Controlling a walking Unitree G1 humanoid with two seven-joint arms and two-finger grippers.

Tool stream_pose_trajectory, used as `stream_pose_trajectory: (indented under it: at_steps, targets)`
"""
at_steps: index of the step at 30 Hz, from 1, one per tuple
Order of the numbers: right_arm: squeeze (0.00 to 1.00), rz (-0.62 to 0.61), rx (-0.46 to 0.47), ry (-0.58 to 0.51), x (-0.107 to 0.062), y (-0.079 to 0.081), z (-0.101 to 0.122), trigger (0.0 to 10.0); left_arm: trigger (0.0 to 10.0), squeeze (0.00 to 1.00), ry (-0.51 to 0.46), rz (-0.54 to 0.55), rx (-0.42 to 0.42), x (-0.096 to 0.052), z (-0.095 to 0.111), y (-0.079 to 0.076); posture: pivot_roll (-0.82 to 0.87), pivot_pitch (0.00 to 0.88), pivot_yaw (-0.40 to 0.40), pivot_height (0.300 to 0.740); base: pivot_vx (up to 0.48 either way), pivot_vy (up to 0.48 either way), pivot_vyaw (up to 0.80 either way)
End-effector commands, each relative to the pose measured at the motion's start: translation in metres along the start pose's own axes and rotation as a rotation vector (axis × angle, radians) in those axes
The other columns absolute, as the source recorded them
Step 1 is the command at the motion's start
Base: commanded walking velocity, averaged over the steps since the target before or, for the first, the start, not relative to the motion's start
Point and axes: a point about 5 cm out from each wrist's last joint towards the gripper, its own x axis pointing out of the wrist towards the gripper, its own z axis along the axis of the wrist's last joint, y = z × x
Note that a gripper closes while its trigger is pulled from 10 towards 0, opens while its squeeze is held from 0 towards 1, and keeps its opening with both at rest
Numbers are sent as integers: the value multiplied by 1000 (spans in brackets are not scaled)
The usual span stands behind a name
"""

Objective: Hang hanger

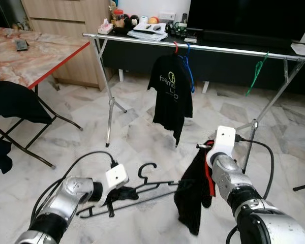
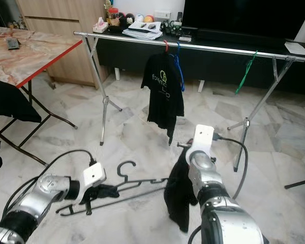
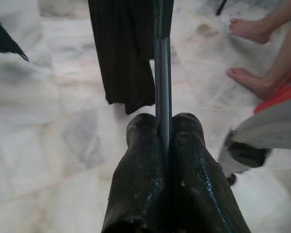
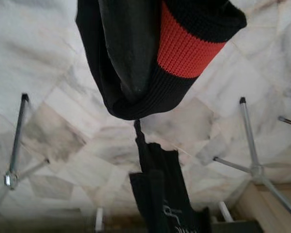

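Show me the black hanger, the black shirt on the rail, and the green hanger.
black hanger (image 1: pixel 148 168), left eye view, on its hook.
black shirt (image 1: pixel 170 94), left eye view, on the chest below the logo.
green hanger (image 1: pixel 255 76), left eye view, on its side arm.

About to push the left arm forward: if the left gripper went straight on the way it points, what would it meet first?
Probably the black garment hanging from the right gripper. The left gripper, shut on the thin black hanger, points along it toward that cloth. Depth is unclear.

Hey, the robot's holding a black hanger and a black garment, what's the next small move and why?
Probably feed the thin black wire hanger, pinched in the left gripper, into the collar of the black red-trimmed garment draped over the right gripper. It hangs limp beside the hanger, unthreaded, short of the silver rail.
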Motion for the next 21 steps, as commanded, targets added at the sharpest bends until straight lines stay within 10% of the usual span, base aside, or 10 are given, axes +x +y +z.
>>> stream_pose_trajectory:
  at_steps: [1,10,21]
  targets:
    - [0,9,-26,-13,1,2,8,10000,10000,0,21,-2,4,-1,0,2,-37,59,-33,740,0,0,0]
    - [0,31,-240,-54,2,3,25,10000,10000,0,-36,-21,25,7,26,5,-35,78,-35,740,0,0,0]
    - [0,49,-231,-44,2,9,26,10000,10000,0,-87,-29,31,8,41,5,-15,86,-43,740,0,0,0]
